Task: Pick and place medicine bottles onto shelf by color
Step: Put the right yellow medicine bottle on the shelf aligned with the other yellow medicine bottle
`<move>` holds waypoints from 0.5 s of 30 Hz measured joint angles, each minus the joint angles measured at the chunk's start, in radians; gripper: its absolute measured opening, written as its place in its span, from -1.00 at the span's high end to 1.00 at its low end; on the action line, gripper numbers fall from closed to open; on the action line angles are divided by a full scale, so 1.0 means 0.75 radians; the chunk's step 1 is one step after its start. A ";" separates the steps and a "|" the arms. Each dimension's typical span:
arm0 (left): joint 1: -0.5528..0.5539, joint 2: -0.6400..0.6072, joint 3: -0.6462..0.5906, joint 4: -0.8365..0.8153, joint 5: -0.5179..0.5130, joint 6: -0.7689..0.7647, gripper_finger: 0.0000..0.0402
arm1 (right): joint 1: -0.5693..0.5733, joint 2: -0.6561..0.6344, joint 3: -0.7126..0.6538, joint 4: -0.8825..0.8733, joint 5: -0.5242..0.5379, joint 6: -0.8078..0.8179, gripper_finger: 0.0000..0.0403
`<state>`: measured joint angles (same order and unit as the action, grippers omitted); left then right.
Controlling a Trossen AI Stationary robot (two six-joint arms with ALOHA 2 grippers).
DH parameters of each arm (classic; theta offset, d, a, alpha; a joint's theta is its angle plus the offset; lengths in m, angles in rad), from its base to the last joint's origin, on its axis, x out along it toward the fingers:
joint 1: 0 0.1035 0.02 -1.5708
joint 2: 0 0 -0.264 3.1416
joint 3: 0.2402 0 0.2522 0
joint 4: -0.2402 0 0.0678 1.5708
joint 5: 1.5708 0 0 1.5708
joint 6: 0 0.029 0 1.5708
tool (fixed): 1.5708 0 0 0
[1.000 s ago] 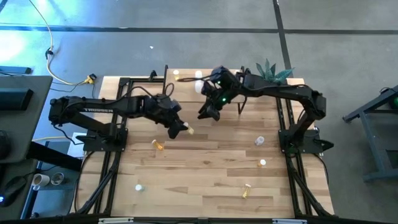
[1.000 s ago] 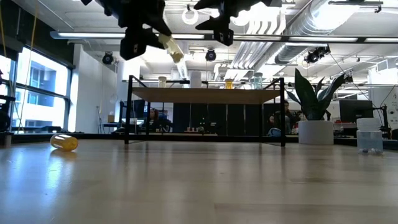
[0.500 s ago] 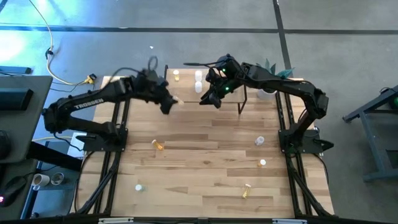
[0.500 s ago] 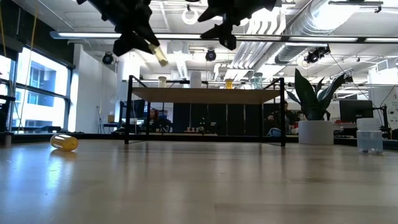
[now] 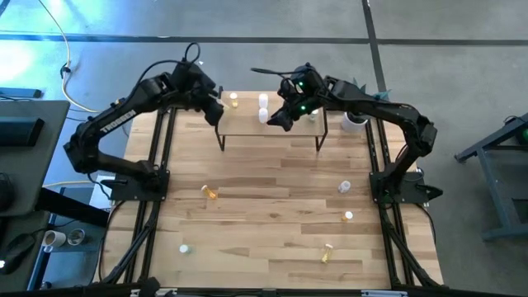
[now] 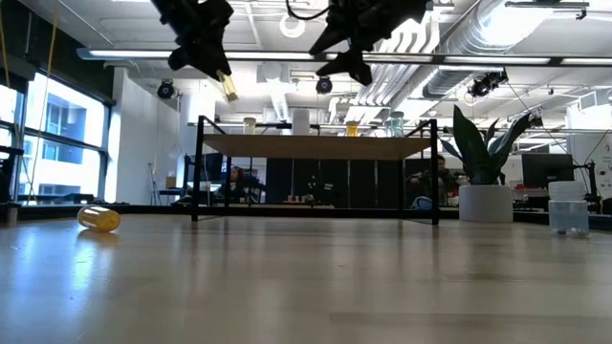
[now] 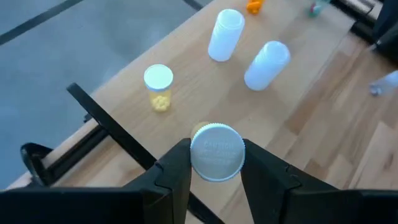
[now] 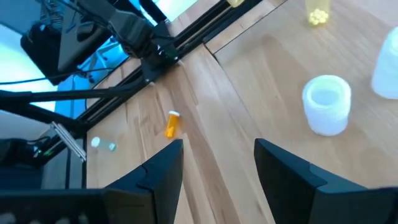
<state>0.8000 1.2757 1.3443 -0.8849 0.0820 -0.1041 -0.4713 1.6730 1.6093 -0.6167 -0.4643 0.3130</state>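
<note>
Your left gripper (image 7: 216, 180) hangs above the shelf's (image 5: 280, 115) end, clenched on a yellow medicine bottle (image 7: 216, 151) whose white cap faces its wrist camera. Just ahead of that gripper a second yellow bottle (image 7: 158, 87) stands upright on the shelf board, with two white bottles (image 7: 225, 35) farther along. Your right gripper (image 8: 214, 165) hovers over the shelf's middle, fingers parted and holding nothing, a white bottle (image 8: 326, 104) just in front of it. Below both, more bottles, one orange bottle (image 5: 209, 192) among them, lie scattered on the counter (image 5: 272, 223)
</note>
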 joint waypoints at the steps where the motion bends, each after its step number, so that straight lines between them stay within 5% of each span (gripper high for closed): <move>1: 0.001 0.020 0.025 -0.024 -0.001 0.016 0.44 | 0.000 0.000 0.000 0.000 0.004 0.001 0.07; 15: -0.003 0.309 0.279 -0.219 -0.026 0.084 0.44 | 0.000 0.000 0.000 -0.001 0.101 -0.005 0.07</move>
<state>0.7979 1.5071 1.5539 -1.0494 0.0628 -0.0410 -0.4717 1.6730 1.6093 -0.6174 -0.3885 0.3092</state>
